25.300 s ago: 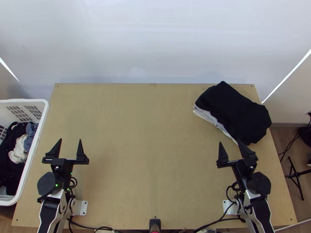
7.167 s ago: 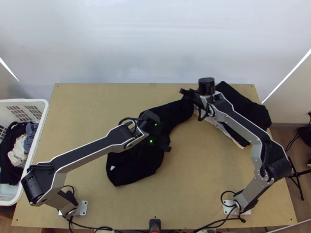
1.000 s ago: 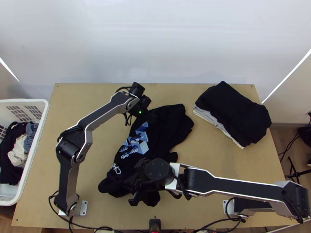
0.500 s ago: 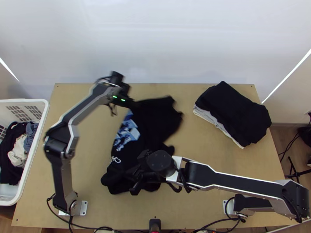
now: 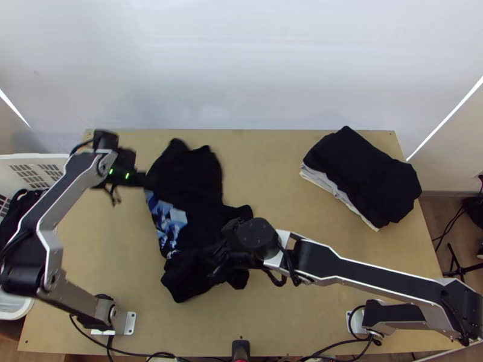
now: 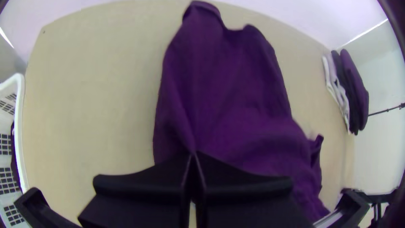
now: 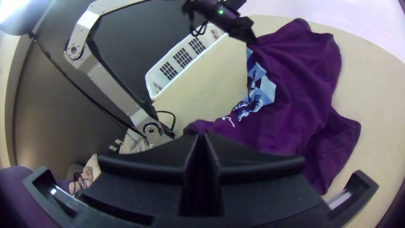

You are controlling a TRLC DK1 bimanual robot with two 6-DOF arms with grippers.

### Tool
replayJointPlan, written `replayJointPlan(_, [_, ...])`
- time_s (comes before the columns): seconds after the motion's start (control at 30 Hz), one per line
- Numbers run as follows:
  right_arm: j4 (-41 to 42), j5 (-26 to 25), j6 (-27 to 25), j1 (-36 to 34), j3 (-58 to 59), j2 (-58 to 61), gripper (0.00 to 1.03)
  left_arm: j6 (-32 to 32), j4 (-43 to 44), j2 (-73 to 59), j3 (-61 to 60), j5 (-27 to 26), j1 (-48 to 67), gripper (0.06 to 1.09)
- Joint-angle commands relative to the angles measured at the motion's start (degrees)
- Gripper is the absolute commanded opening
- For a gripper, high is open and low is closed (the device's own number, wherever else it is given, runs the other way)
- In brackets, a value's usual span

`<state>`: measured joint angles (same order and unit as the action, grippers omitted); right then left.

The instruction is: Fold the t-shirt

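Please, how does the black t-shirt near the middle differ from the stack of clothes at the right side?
The t-shirt lies unfolded and rumpled, while the stack is folded in layers. The t-shirt shows a blue-and-white print; the stack's top is plain black. The left gripper and right gripper pinch the t-shirt, but neither touches the stack. Both are on the table and show black cloth.

T-shirt (image 6: 236,101) — tight in the left hand (image 5: 145,179)

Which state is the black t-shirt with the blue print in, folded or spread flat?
Neither: the black t-shirt sprawls crookedly over the light wooden table, its near end bunched.
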<state>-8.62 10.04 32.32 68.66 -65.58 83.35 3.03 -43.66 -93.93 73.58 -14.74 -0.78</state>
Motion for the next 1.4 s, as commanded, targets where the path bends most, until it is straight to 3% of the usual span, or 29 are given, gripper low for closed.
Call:
replayJointPlan(0.0, [0.62, -0.02, -0.50, -1.95, 0.10, 0.76, 0.03, 9.19, -6.97, 9.29, -11.97, -0.20, -3.00, 0.12])
replayJointPlan(0.07, [0.71, -0.02, -0.67, -2.31, 0.10, 0.76, 0.03, 10.60, -7.23, 8.85, -10.48, -0.11, -2.92, 0.59])
replayJointPlan(0.13, [1.06, -0.11, -1.64, -2.66, 0.19, 0.23, 0.03, 10.24, -6.26, 8.94, -8.19, -1.17, -3.44, 0.84])
replayJointPlan(0.17, [1.06, -0.11, -2.17, -2.83, 0.37, -0.12, 0.03, 8.66, -1.78, 9.12, -7.66, -4.68, -4.94, 1.06])
replayJointPlan(0.23, [1.06, -0.46, -2.34, -3.45, 0.54, -0.65, 0.03, 7.08, 1.38, 8.41, -3.80, -10.13, -6.78, 1.04])
replayJointPlan(0.4, [0.98, -0.55, -2.34, -5.82, 1.16, -1.70, 0.03, 3.21, 2.70, 0.59, 15.98, -11.36, -7.40, 1.04])
replayJointPlan(0.53, [1.06, -0.64, -2.34, -7.32, 1.77, -2.58, 0.03, 2.33, 1.30, -14.18, 36.63, -12.15, -6.69, 1.04])
replayJointPlan(0.67, [1.06, -0.90, -2.26, -7.67, 2.30, -2.84, 0.03, 10.16, -8.72, -31.05, 56.15, -14.44, -2.21, 1.04])
replayJointPlan(0.87, [0.98, -1.61, -2.17, -7.84, 2.74, -3.63, 0.03, 24.75, -13.03, -39.75, 54.83, -15.23, 3.50, 1.04])
replayJointPlan(0.97, [0.98, -1.69, -2.08, -8.46, 3.09, -3.81, 0.03, 28.09, -14.61, -41.77, 54.30, -15.23, 4.99, 1.04])
replayJointPlan(1.37, [1.85, -1.78, -2.17, -8.63, 3.36, -3.55, 0.03, 29.76, -11.45, -44.85, 54.39, -14.35, 8.25, 1.04])
